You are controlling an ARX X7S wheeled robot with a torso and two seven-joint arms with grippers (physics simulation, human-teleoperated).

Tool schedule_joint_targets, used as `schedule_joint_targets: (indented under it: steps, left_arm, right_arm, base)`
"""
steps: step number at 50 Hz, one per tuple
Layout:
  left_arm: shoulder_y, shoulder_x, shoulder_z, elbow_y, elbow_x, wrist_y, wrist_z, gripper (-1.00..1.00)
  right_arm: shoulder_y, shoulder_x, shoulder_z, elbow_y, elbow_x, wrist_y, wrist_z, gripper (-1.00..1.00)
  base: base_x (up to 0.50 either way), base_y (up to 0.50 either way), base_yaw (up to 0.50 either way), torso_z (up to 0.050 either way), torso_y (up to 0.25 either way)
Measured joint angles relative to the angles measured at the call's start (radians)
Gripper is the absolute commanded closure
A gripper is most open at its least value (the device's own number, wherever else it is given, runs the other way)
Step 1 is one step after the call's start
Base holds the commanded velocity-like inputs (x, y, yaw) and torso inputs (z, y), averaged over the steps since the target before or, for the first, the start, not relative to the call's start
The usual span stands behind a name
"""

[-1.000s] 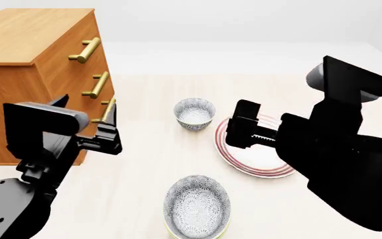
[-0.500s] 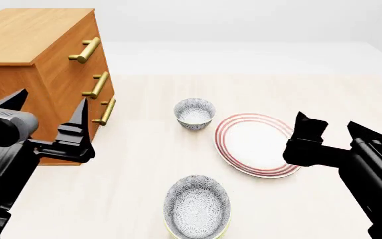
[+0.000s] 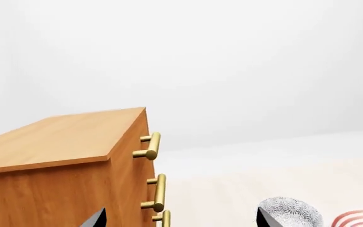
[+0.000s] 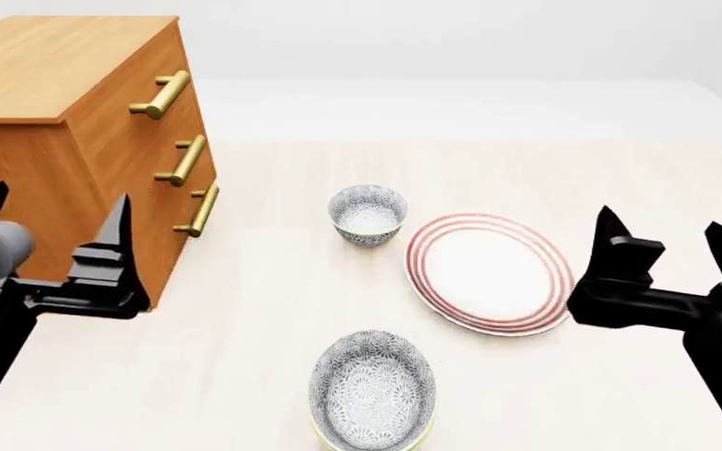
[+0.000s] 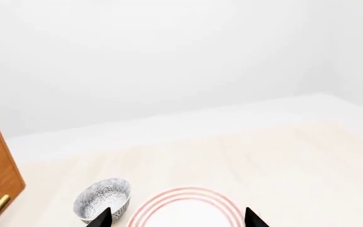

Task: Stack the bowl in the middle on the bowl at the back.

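Two small lace-patterned bowls show in the head view. The bowl at the back point(image 4: 368, 214) stands upright beside the plate, also seen as a bowl point(image 3: 292, 213) in the left wrist view and a bowl point(image 5: 102, 198) in the right wrist view. The bowl in the middle point(image 4: 372, 387) sits nearer me, close to the bottom edge, with nothing in it. My left gripper point(image 4: 54, 211) hangs open in front of the dresser, far left of both bowls. My right gripper point(image 4: 662, 235) is open at the plate's right edge. Both hold nothing.
A wooden dresser point(image 4: 72, 122) with brass handles point(image 4: 185, 160) stands at the left, close to my left gripper. A flat white plate with red rings point(image 4: 487, 272) lies to the right of the back bowl. The pale tabletop point(image 4: 274, 310) runs between the bowls.
Both arms have drawn back toward me and outward. The right gripper left its place over the plate and went right. The left gripper slid left and lower beside the dresser. Bowls unmoved.
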Motion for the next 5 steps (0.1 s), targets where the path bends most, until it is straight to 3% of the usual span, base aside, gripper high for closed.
schedule_joint_targets:
  steps: [5]
  left_arm:
    - [0.002,-0.014,-0.03,0.001,-0.045,-0.018,-0.031,-1.0]
  right_arm:
    - [-0.009,0.018,0.015,-0.012,0.007,-0.006,0.003,-1.0]
  base:
    - [0.0,0.0,0.0,0.0,0.0]
